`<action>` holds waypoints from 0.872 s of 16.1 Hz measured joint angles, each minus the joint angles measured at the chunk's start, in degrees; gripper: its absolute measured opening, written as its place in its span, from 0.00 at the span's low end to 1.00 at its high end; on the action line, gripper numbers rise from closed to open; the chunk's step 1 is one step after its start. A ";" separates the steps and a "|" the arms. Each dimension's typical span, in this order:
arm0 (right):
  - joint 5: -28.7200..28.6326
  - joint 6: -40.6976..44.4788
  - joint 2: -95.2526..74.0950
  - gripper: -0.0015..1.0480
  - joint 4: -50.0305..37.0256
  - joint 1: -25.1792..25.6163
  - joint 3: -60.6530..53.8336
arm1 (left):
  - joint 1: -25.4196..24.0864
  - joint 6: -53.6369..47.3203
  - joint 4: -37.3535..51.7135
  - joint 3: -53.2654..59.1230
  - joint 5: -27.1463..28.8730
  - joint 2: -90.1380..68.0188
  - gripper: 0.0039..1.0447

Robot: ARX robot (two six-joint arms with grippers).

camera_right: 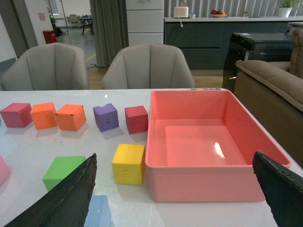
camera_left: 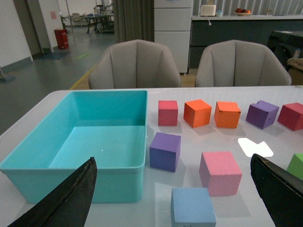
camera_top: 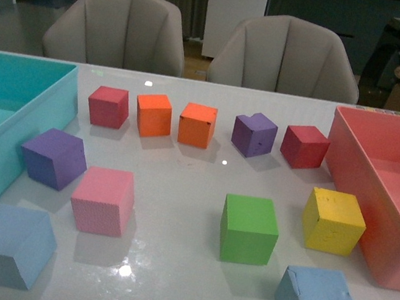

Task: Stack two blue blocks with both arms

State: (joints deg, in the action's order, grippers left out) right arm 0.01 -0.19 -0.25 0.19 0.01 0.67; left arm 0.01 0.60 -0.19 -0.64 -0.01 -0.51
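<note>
**Inspector:** Grippers?

**Operator:** I see left gripper [camera_left: 173, 159] and right gripper [camera_right: 173, 155] spread wide, empty. One pale blue matte foam cube [camera_left: 191, 207] sits on the table, well below the left jaws. The second blue foam cube [camera_right: 98, 212] sits on the table, well below the right jaws and off-centre, so I'd recentre first.

turquoise bin [camera_top: 48, 107] | pink bin [camera_top: 351, 168] | green cube [camera_top: 248, 228] | yellow cube [camera_top: 333, 221] | pink cube [camera_top: 103, 200]

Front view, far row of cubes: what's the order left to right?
pinkish-red cube → first orange cube → second orange cube → notched purple cube → dark red cube
</note>
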 joint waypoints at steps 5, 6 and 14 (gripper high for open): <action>0.00 0.02 0.00 0.94 0.02 0.00 0.00 | 0.00 0.00 0.02 0.00 0.02 0.00 0.94; 0.00 0.02 0.00 0.94 0.00 0.00 0.00 | 0.00 0.00 0.00 0.00 0.00 0.00 0.94; 9.29 -4.28 -64.26 0.94 -22.53 -12.07 26.62 | 0.00 0.00 0.00 0.00 0.00 0.00 0.94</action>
State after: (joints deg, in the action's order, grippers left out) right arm 9.30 -4.47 -64.51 -22.35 -12.05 27.29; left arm 0.01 0.60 -0.19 -0.64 -0.01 -0.51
